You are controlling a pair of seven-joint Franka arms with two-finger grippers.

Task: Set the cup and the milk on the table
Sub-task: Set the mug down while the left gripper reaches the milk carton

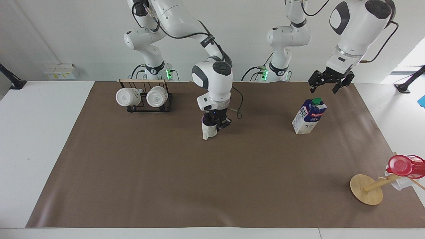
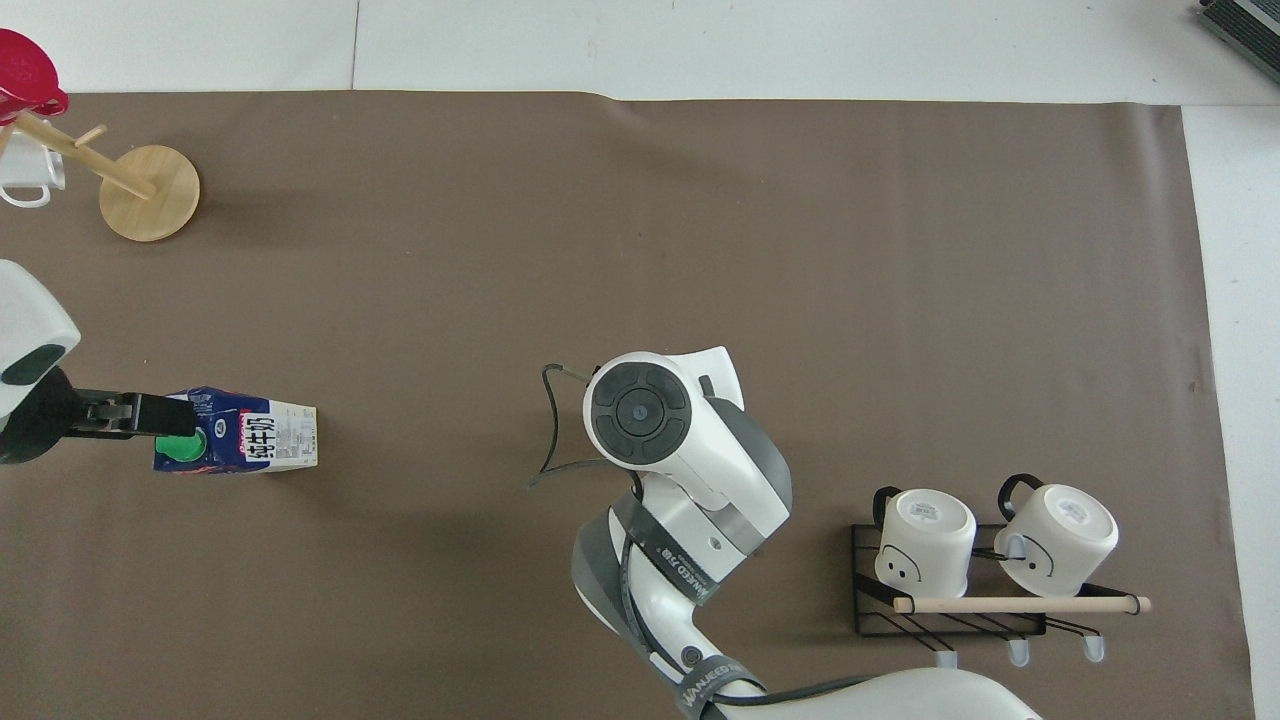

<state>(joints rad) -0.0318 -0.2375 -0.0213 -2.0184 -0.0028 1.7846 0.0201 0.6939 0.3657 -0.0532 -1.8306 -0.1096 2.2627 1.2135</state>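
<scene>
A: Cup first. Cream-white ceramic cup point(image 1: 210, 130) with a loop handle and a dark inside stands upright on the brown paper sheet point(image 1: 166, 172) in the middle of the white table point(image 1: 40, 132). The right hand point(image 1: 216, 123) is down at its rim, one finger inside, one outside. Whether those fingers clamp the wall or stand just off it, I cannot tell. In the overhead view the arm's wrist covers the cup entirely.

B: And the carton?

A: Small dark blue and white milk carton point(image 1: 309, 116) with a red label band and green screw cap stands upright on the paper toward the left arm's end of the table, well apart from the cup. The left hand point(image 1: 330, 83) hangs over it, clear of the cap, fingers spread apart, holding nothing.

B: Other items on the table?

A: Black wire rack point(image 1: 148, 103) with a wooden rail carries two white mugs point(image 1: 127, 96) on their sides, toward the right arm's end, nearer to the robots than the cup. A round-based wooden stand point(image 1: 367, 189) bears a red mug, farther from the robots than the carton
</scene>
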